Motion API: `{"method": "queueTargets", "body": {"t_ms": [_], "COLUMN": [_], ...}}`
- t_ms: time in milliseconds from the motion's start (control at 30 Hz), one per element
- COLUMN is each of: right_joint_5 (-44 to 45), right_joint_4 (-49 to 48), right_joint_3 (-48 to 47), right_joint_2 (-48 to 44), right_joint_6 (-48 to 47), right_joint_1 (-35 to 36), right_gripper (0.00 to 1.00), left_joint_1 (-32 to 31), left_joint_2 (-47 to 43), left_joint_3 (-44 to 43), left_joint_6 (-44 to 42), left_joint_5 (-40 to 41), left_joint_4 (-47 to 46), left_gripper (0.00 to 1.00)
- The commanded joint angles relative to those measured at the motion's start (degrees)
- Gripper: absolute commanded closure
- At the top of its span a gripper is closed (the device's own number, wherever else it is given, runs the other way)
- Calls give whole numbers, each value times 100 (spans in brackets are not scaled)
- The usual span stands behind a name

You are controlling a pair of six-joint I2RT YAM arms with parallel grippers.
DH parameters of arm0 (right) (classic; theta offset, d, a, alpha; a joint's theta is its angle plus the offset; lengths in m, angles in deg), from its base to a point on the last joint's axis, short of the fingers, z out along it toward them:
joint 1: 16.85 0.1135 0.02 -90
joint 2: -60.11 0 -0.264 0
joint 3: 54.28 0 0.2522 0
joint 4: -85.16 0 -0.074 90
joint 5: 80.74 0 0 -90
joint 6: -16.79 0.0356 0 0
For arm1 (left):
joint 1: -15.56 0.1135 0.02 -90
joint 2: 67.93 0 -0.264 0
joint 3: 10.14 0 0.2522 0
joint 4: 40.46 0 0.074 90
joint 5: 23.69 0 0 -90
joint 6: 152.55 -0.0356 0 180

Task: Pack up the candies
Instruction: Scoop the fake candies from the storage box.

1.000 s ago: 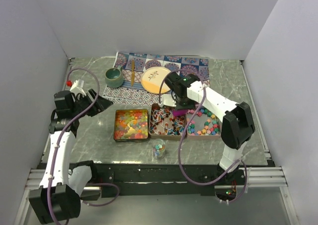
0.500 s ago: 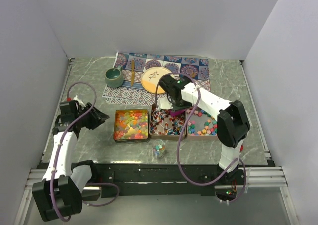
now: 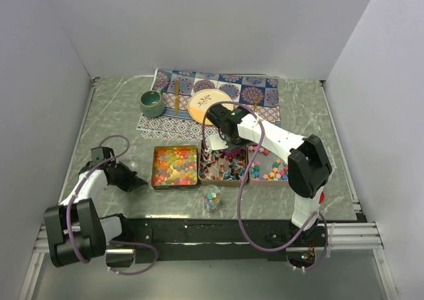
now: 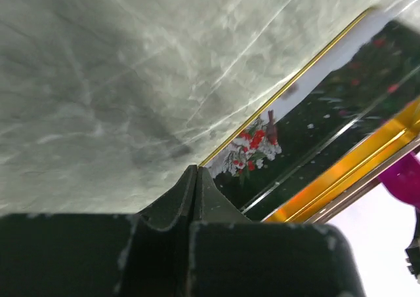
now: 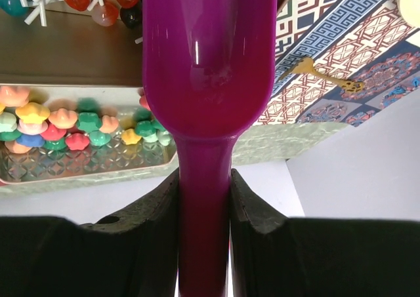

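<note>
While the candies [image 3: 175, 165] lie in three tins [image 3: 175, 187], the left pincer [image 3: 136, 181] is closed and empty beside them; the right pincer [image 3: 228, 141] clamps a scoop [image 5: 207, 80] over the middle tin [image 3: 222, 183].

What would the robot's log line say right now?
left fingers: shut, empty | right fingers: shut on purple scoop | scoop: over lollipops

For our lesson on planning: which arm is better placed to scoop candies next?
Right, probably. The right gripper is shut on the scoop, above the lollipops. The left gripper is shut, empty, low beside the gummy tin.
</note>
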Motion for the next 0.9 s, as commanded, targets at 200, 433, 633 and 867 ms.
{"method": "queueTargets", "body": {"t_ms": [200,433,633,867], "right_joint_5": [-756,-854,-1037,-1090], "right_joint_4": [238,458,537,485], "right_joint_3": [-340,-410,-358,-287], "right_joint_2": [60,42,-64,-11], "right_joint_6": [-368,-245,-368,-369], "right_joint_1": [155,269,260,269], "right_gripper": [100,100,100,100], "left_joint_1": [-679,-741,-741,-732], "left_joint_2": [-13,-12,-65,-91], "left_joint_3": [218,253,261,262], "left_joint_6": [347,338,311,303], "left_joint_5": [-506,-577,-603,-603], "left_joint_4": [-721,-835,-905,-941], "left_gripper": [99,99,99,99]}}
